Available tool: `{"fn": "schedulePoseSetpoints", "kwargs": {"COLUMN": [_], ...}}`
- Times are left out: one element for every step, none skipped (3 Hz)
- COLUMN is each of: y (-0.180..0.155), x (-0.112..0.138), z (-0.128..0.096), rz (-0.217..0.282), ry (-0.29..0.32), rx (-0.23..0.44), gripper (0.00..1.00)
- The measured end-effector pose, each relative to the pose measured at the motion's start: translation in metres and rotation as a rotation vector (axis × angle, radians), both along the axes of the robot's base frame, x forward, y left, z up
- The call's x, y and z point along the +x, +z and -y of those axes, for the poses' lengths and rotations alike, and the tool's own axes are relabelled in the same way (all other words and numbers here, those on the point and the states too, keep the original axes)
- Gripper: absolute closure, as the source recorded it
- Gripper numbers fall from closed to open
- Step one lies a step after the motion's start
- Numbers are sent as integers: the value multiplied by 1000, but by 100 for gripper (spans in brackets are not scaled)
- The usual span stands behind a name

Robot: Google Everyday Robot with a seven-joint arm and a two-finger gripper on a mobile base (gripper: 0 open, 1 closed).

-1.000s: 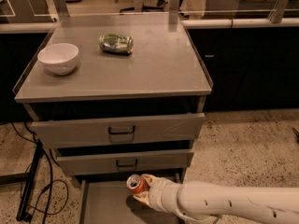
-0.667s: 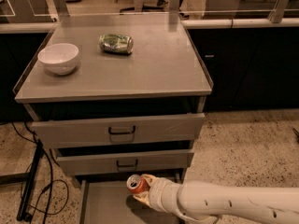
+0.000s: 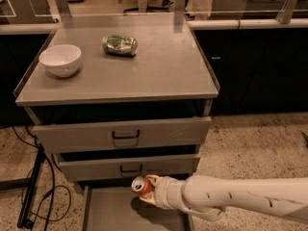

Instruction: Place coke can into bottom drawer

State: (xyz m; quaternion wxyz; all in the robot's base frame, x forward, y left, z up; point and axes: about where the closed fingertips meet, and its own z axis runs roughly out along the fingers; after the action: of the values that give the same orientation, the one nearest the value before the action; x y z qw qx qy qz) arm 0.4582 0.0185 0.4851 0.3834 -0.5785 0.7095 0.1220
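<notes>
A grey metal three-drawer cabinet stands in the middle of the camera view, and everything else is placed against it. Its lowest grey metal tray, the bottom drawer, is pulled out towards the camera at the cabinet's foot and shows a plain flat floor.

Just above that drawer's back part, right below the front of the middle drawer, the small red coke can with its silver top hangs clear of the tray. The cream-coloured gripper is clamped around the can's right-hand side and holds it tilted, the top leaning towards the cabinet's left. The thick white robot arm reaches in from the right of the cabinet, low, at the height of the bottom drawer.

The top drawer and the middle drawer each carry a black handle and stand slightly pulled out.

On the cabinet's top, a white round ceramic bowl sits near the left edge. A dented green-and-silver can lies on its side further back, near the middle. Black cables trail over the speckled floor to the cabinet's left.
</notes>
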Motion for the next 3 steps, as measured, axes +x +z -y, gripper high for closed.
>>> {"fn": "schedulePoseSetpoints", "kwargs": {"y": [-17,-12,-12], "x": [16,7,7], "z": [19,9,9], "rz": [-28,-62,-62], "ry": [59,106,106], "rx": [30,63,62], "gripper": [100,100,100]}}
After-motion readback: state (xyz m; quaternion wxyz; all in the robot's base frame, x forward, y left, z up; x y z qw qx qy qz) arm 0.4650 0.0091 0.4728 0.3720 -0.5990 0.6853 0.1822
